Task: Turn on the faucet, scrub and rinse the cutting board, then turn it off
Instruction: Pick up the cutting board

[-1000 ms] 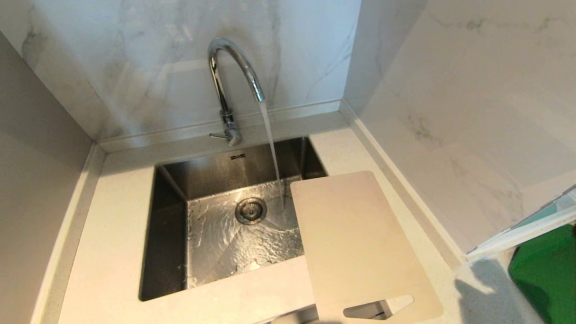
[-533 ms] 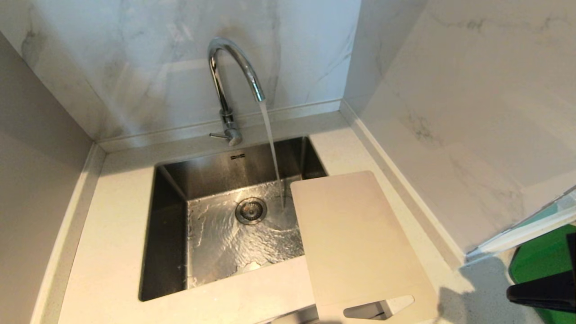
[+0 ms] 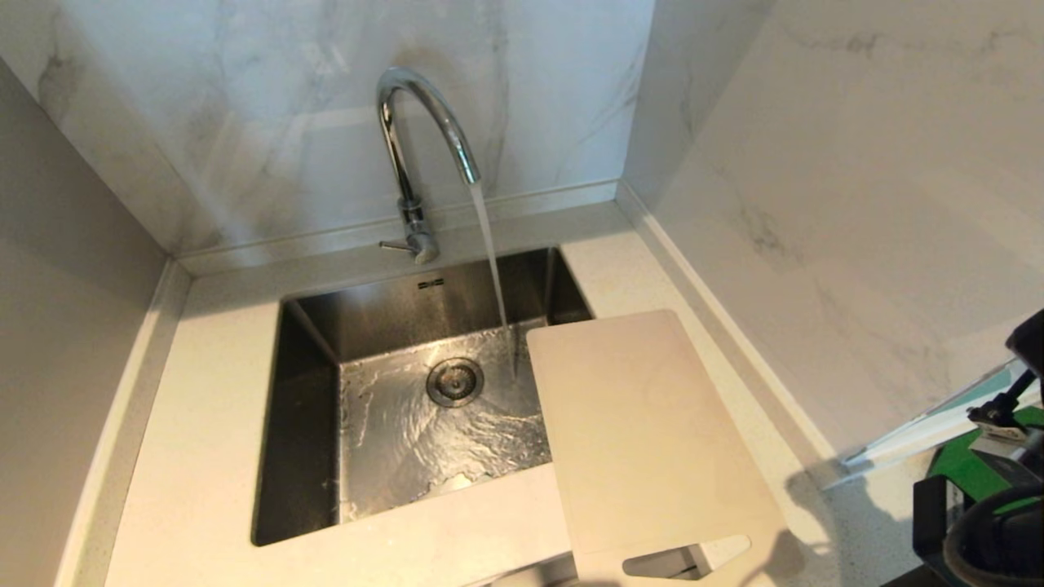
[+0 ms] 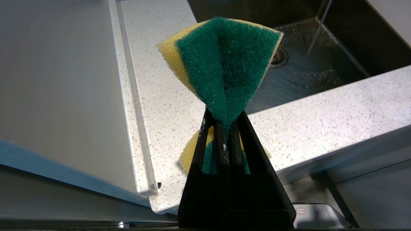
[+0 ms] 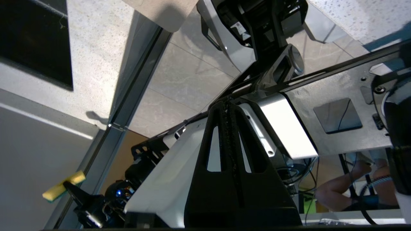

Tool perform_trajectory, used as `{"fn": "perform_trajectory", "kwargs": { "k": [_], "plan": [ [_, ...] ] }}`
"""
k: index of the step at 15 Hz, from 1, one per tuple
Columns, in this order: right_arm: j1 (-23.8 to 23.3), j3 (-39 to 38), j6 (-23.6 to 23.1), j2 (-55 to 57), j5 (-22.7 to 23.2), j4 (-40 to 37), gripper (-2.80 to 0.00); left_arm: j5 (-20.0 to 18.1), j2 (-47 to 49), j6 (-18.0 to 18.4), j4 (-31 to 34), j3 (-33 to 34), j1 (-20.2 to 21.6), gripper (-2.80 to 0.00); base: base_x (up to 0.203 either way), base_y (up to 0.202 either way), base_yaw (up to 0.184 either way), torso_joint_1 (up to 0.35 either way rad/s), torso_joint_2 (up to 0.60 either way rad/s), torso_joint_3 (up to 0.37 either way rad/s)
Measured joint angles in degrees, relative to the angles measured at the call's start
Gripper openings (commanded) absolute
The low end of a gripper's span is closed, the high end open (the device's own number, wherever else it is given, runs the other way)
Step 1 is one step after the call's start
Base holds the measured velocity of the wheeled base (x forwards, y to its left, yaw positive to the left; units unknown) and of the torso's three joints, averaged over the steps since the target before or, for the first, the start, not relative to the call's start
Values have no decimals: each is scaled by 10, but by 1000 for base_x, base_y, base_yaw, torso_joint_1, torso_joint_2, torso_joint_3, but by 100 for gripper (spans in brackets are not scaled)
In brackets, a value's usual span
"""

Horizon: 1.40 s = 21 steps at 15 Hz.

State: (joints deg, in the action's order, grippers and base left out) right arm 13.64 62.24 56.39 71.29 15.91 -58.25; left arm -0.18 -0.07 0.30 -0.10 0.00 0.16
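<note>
- Compared with a second ago, part of the right arm (image 3: 991, 505) now fills the head view's 4 o'clock corner, covering much of the green patch seen there before; the faucet, water and board sit unchanged.
- The right end effector (image 5: 228, 106) is clenched, its fingers pressed flat together with nothing between them; it points at the robot's own frame and touches nothing.
- The left end effector (image 4: 224, 123) is clamped on a sponge (image 4: 224, 61), green scouring face folded outward and yellow foam at the edges, held above the speckled tabletop (image 4: 321, 115) at the sink's front rim.
- The faucet (image 3: 416, 147) stands at 12 o'clock behind the sink (image 3: 302, 408), its stream falling into the basin just at the board's far edge.
- The cutting board (image 3: 644, 440) lies flat at 4 o'clock of the drain, bridging the sink's right edge, handle slot toward 6 o'clock.
</note>
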Motion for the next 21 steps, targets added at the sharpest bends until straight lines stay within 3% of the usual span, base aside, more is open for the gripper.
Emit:
{"fn": "perform_trajectory", "kwargs": {
  "k": [5, 8, 13, 14, 21],
  "plan": [
    [48, -101, 33, 28, -69, 129, -280, 0, 0, 0, 0, 0, 0, -280, 0, 0, 0, 0, 0, 0],
    [85, -131, 46, 67, -100, 167, -280, -1, 0, 7, -1, 0, 0, -280, 0, 0, 0, 0, 0, 0],
    [103, -139, 54, 111, -110, 211, -280, 0, 0, 7, -1, 0, 0, -280, 0, 0, 0, 0, 0, 0],
    [103, -139, 62, 118, -111, 213, 0, 0, 0, 6, -1, 0, 0, -280, 0, 0, 0, 0, 0, 0],
    [112, -140, 74, 145, -120, 231, 0, 0, 0, 2, 0, 0, 0, -280, 0, 0, 0, 0, 0, 0]
  ]
}}
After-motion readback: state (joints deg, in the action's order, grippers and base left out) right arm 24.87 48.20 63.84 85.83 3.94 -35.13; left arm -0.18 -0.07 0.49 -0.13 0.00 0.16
